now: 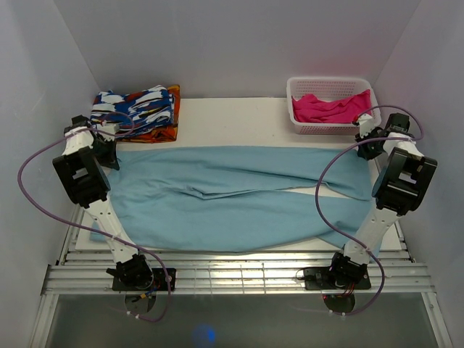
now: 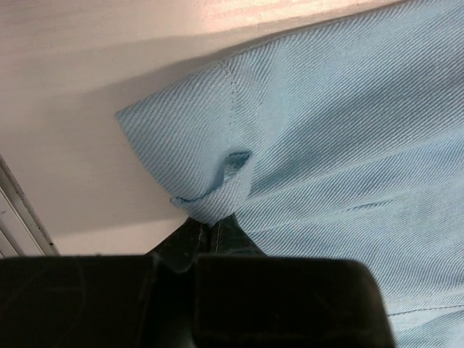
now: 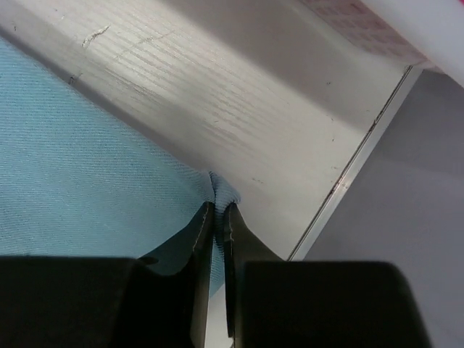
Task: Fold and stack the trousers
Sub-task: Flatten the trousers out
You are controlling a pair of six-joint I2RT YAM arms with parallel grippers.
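Observation:
The light-blue trousers (image 1: 239,196) lie spread across the table, waist to the left, legs running right. My left gripper (image 1: 109,150) is shut on the far-left corner of the trousers; in the left wrist view the cloth (image 2: 326,145) bunches at the closed jaws of the left gripper (image 2: 210,221). My right gripper (image 1: 365,148) is shut on the far-right corner of a leg; in the right wrist view a fold of the cloth (image 3: 87,174) is pinched in the right gripper (image 3: 217,206).
A folded blue-white-orange patterned cloth (image 1: 138,112) lies at the back left, just behind the left gripper. A white basket (image 1: 330,127) with a pink garment (image 1: 330,109) stands at the back right. White walls close in on both sides.

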